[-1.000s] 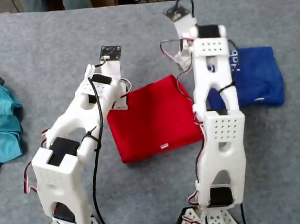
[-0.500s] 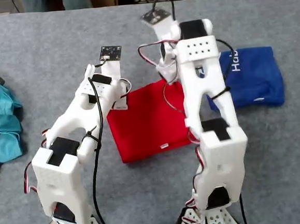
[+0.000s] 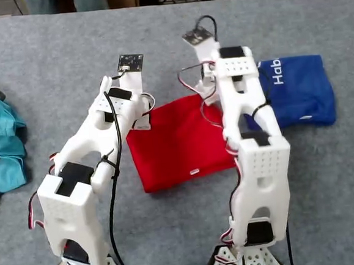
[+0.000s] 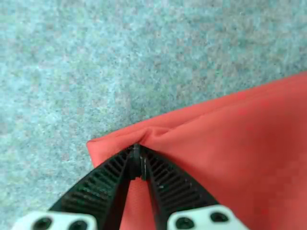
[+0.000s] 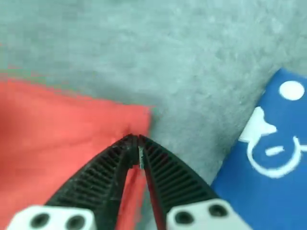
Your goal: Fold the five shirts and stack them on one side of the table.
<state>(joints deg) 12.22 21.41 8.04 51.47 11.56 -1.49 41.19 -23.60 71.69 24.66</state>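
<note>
A folded red shirt (image 3: 178, 141) lies flat on the grey cloth between the two arms. My left gripper (image 3: 140, 120) is shut on its far left corner; in the left wrist view the fingertips (image 4: 138, 155) pinch a small ridge of the red shirt (image 4: 240, 153). My right gripper (image 3: 209, 93) is at the far right corner, and in the right wrist view its tips (image 5: 134, 141) are shut on the edge of the red shirt (image 5: 57, 139). A folded blue shirt (image 3: 299, 92) with white print lies just right of it, seen also as the blue shirt (image 5: 268, 177).
A loose heap of teal and dark green shirts (image 3: 0, 146) sits at the table's left edge. Bare grey cloth (image 3: 49, 63) stretches across the far side and the front right.
The right arm swung left over the red shirt's far edge, then came part of the way back right. The left arm has kept still on its corner.
</note>
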